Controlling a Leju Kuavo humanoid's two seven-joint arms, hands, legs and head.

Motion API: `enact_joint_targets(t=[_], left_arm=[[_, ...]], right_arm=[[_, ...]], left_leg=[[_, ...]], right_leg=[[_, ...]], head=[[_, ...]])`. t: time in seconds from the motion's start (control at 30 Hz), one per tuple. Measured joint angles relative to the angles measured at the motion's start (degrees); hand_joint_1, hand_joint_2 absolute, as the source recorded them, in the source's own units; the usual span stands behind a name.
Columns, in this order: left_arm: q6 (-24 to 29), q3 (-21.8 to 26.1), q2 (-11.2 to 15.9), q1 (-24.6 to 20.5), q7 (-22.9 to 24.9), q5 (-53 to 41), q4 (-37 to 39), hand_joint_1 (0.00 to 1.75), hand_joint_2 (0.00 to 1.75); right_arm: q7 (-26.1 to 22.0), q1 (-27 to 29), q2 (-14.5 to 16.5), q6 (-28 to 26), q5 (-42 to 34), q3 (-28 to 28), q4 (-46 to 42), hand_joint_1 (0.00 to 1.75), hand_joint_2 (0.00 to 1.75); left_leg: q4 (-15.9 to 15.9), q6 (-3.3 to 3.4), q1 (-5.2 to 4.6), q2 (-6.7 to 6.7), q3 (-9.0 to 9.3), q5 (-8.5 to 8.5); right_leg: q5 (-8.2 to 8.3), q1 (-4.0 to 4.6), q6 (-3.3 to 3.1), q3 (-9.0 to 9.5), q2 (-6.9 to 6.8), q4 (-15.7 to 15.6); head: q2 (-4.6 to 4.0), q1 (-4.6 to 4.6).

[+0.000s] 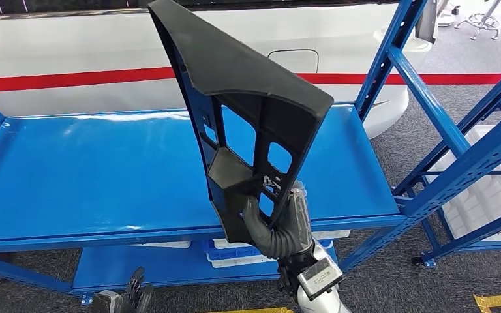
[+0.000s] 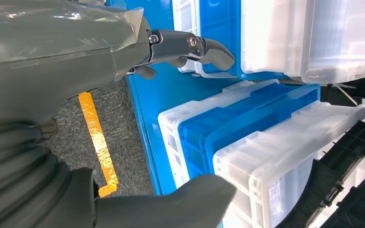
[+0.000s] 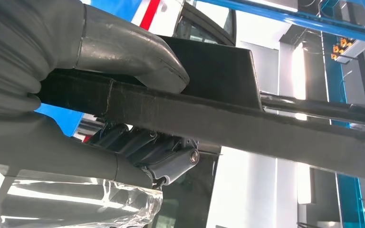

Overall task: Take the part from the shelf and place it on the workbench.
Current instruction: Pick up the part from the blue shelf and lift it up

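Head view: one black part (image 1: 248,111) gripped at lower end by right hand (image 1: 280,222), long axis near upright, narrow tip up-left. Left hand (image 2: 76,61) open, holding nothing.

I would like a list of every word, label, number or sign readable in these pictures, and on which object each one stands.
No text can be read with certainty.
A small label on the silver wrist behind the right robot hand, which holds the large black plastic triangular part: too small and blurred to read.
White car body with a red stripe: no lettering visible.
Translucent white and blue plastic crates: no labels visible.
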Motion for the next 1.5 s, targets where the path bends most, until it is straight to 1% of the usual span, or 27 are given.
enact_joint_targets(t=[0.33,0.37,0.47,0.5,0.53,0.6,0.63,0.67,0.7,0.77,0.8,0.83,0.9,0.97,1.0,1.03,1.1,1.13,1.17,1.2,1.23,1.27,1.3,1.33,1.37,1.43,1.5], left_arm=[[1.54,0.15,0.00,-1.15,0.00,-0.66,1.42,0.00,1.75],[1.47,0.17,0.01,-1.25,0.00,-0.63,1.55,0.00,1.75],[1.15,0.30,0.02,-1.69,0.00,-0.56,1.93,0.00,1.75],[1.10,0.33,0.00,-1.86,0.00,-0.57,2.04,0.00,1.75],[1.09,0.33,-0.02,-2.03,0.00,-0.60,2.17,0.00,1.75],[1.07,0.35,-0.02,-2.23,0.00,-0.62,2.44,0.00,1.75],[1.06,0.37,-0.01,-2.26,0.00,-0.62,2.61,0.00,1.75],[1.04,0.38,-0.01,-2.26,0.00,-0.62,2.78,0.00,1.75],[1.04,0.40,0.00,-2.26,0.00,-0.61,2.93,0.00,1.75],[1.02,0.43,0.02,-2.31,0.00,-0.61,3.19,0.00,1.75],[1.01,0.46,0.04,-2.36,0.00,-0.61,3.27,0.00,1.75],[0.99,0.49,0.07,-2.43,0.00,-0.61,3.33,0.00,1.75],[0.98,0.56,0.11,-2.51,0.01,-0.62,3.39,0.00,1.75],[0.99,0.68,0.11,-2.47,0.02,-0.63,3.46,0.00,1.75],[1.00,0.76,0.12,-2.42,0.01,-0.63,3.49,0.00,1.75],[1.00,0.83,0.13,-2.40,0.01,-0.62,3.51,0.00,1.75],[0.99,0.90,0.13,-2.41,0.00,-0.60,3.52,0.00,1.75],[0.98,0.93,0.13,-2.40,0.00,-0.58,3.54,0.00,1.75],[0.97,0.98,0.13,-2.38,0.01,-0.57,3.55,0.00,1.75],[0.96,1.04,0.13,-2.36,0.01,-0.56,3.56,0.00,1.75],[0.95,1.09,0.13,-2.36,0.01,-0.54,3.57,0.00,1.75],[0.93,1.14,0.13,-2.40,0.01,-0.52,3.57,0.00,1.75],[0.92,1.19,0.21,-2.50,0.01,-0.50,3.56,0.00,1.75],[0.90,1.21,0.28,-2.59,0.00,-0.48,3.56,0.00,1.75],[0.87,1.25,0.36,-2.66,-0.01,-0.46,3.55,0.00,1.75],[0.77,1.29,0.44,-2.68,-0.02,-0.42,3.53,0.00,1.75],[0.62,1.36,0.40,-2.73,-0.02,-0.33,3.50,0.00,1.75]], right_arm=[[1.26,-0.53,-0.94,-1.64,6.60,0.08,-2.63,1.75,1.75],[1.43,-0.67,-1.05,-1.63,6.85,0.17,-2.84,1.75,1.75],[1.85,-1.05,-1.19,-1.32,6.55,0.58,-3.45,1.75,1.75],[1.92,-1.24,-1.21,-1.13,6.22,0.70,-3.60,1.75,1.75],[1.97,-1.41,-1.28,-0.93,5.88,0.77,-3.69,1.75,1.75],[2.01,-1.62,-1.48,-0.49,5.23,0.87,-3.74,1.75,1.75],[2.03,-1.61,-1.60,-0.30,4.90,0.88,-3.73,1.75,1.75],[2.03,-1.59,-1.70,-0.13,4.55,0.89,-3.74,1.75,1.75],[2.03,-1.60,-1.79,0.00,4.19,0.89,-3.74,1.75,1.75],[2.03,-1.65,-1.86,0.30,3.56,0.90,-3.80,1.75,1.75],[2.06,-1.64,-1.86,0.45,3.35,0.90,-3.86,1.75,1.75],[2.09,-1.64,-1.86,0.59,3.19,0.90,-3.97,1.75,1.75],[2.16,-1.62,-1.81,0.75,3.02,0.89,-4.15,1.75,1.75],[2.20,-1.63,-1.74,0.77,2.90,0.87,-4.27,1.75,1.75],[2.20,-1.63,-1.72,0.78,2.85,0.86,-4.34,1.75,1.75],[2.21,-1.63,-1.70,0.80,2.81,0.85,-4.42,1.75,1.75],[2.24,-1.61,-1.65,0.84,2.79,0.85,-4.57,1.75,1.75],[2.26,-1.57,-1.63,0.87,2.78,0.85,-4.62,1.75,1.75],[2.28,-1.51,-1.62,0.89,2.78,0.85,-4.63,1.75,1.75],[2.31,-1.45,-1.62,0.92,2.78,0.85,-4.64,1.75,1.75],[2.32,-1.40,-1.62,0.93,2.78,0.85,-4.67,1.75,1.75],[2.33,-1.37,-1.61,0.93,2.78,0.85,-4.73,1.75,1.75],[2.33,-1.35,-1.58,0.93,2.78,0.84,-4.83,1.75,1.75],[2.34,-1.34,-1.55,0.93,2.79,0.82,-4.93,1.75,1.75],[2.34,-1.34,-1.49,0.94,2.79,0.80,-5.02,1.75,1.75],[2.36,-1.33,-1.39,0.97,2.81,0.79,-5.12,1.75,1.75],[2.34,-1.33,-1.39,1.00,2.83,0.77,-5.19,1.75,1.75]], left_leg=[[0.00,0.00,-0.01,0.00,0.00,0.00],[0.09,0.16,-0.07,0.01,-0.05,-0.09],[-1.37,1.63,0.35,0.15,0.59,0.90],[-2.19,2.10,0.61,0.24,0.91,1.51],[-2.77,2.32,0.83,0.37,1.07,1.90],[-2.94,2.42,0.82,0.48,0.82,2.17],[-2.93,2.25,0.84,0.51,0.61,2.28],[-2.91,2.01,0.91,0.54,0.40,2.42],[-2.86,1.73,1.04,0.54,0.18,2.59],[-2.39,0.90,1.41,0.48,-0.38,2.81],[-2.06,0.36,1.49,0.42,-0.74,2.86],[-1.54,-0.15,1.47,0.33,-1.08,2.89],[-0.75,-0.83,1.40,0.08,-1.67,3.08],[-0.02,-1.25,1.81,0.02,-2.28,2.81],[1.03,-1.42,2.01,0.13,-2.83,1.63],[3.25,-1.53,2.12,0.23,-3.72,-0.46],[10.34,-1.44,2.03,0.37,-5.98,-5.76],[13.85,-1.30,1.94,0.36,-6.82,-7.58],[15.93,-0.99,1.79,0.36,-6.92,-8.24],[16.03,-0.47,1.52,0.34,-6.01,-7.83],[13.98,0.28,1.12,0.31,-4.05,-6.70],[10.31,1.27,0.55,0.27,-1.26,-5.58],[6.29,2.31,0.06,0.30,1.49,-5.19],[3.16,3.05,-0.47,0.39,3.53,-4.94],[1.21,3.57,-0.96,0.45,4.69,-4.98],[0.10,3.98,-1.65,0.50,4.94,-4.21],[-1.61,4.01,-1.48,0.69,4.94,-2.44]], right_leg=[[0.00,-0.01,0.01,0.01,0.00,0.00],[0.09,-0.29,0.14,0.07,-0.01,-0.19],[0.14,-0.68,0.92,0.18,-0.09,-0.44],[-0.74,-0.50,0.76,-0.37,-0.14,0.85],[-2.33,-0.44,0.32,-1.47,-0.18,3.42],[-5.89,-0.68,-0.35,-4.50,-0.21,10.59],[-6.96,-0.89,-0.24,-5.61,-0.22,13.44],[-7.14,-1.14,0.17,-5.84,-0.23,14.45],[-6.51,-1.41,0.80,-5.08,-0.25,13.51],[-4.04,-2.14,2.34,-0.73,-0.37,6.04],[-2.92,-2.13,2.71,1.21,-0.19,3.01],[-2.27,-2.16,2.80,2.38,0.01,0.87],[-2.01,-1.91,2.14,2.17,0.55,1.22],[-1.90,-2.07,1.23,1.21,0.54,1.58],[-1.62,-1.99,0.72,0.80,0.48,1.64],[-1.22,-1.85,0.07,0.31,0.41,1.64],[-0.43,-1.22,-0.93,-0.60,0.25,1.67],[-0.02,-0.83,-1.27,-1.14,0.18,1.71],[0.37,-0.42,-1.49,-1.66,0.13,1.73],[0.77,0.00,-1.65,-2.17,0.11,1.74],[1.16,0.37,-1.77,-2.63,0.12,1.74],[1.54,0.67,-1.85,-3.01,0.14,1.73],[1.91,0.84,-1.83,-3.30,0.11,1.70],[2.25,0.77,-1.69,-3.44,0.03,1.64],[2.57,0.54,-1.42,-3.51,-0.10,1.58],[3.33,-0.01,-0.58,-3.49,-0.30,1.26],[3.20,0.12,-0.10,-4.05,-0.31,1.54]], head=[[0.00,-0.01],[0.00,-0.01],[0.00,-0.06],[0.01,0.02],[0.01,0.17],[0.01,0.36],[0.00,0.38],[0.00,0.37],[0.00,0.39],[0.00,0.43],[0.00,0.52],[0.00,0.56],[0.00,0.43],[0.00,0.12],[0.00,-0.01],[0.00,-0.18],[0.00,-0.37],[0.00,-0.41],[0.00,-0.38],[0.00,-0.39],[0.00,-0.39],[0.00,-0.38],[0.00,-0.30],[0.00,-0.19],[0.00,-0.16],[0.00,-0.27],[0.01,-0.44]])
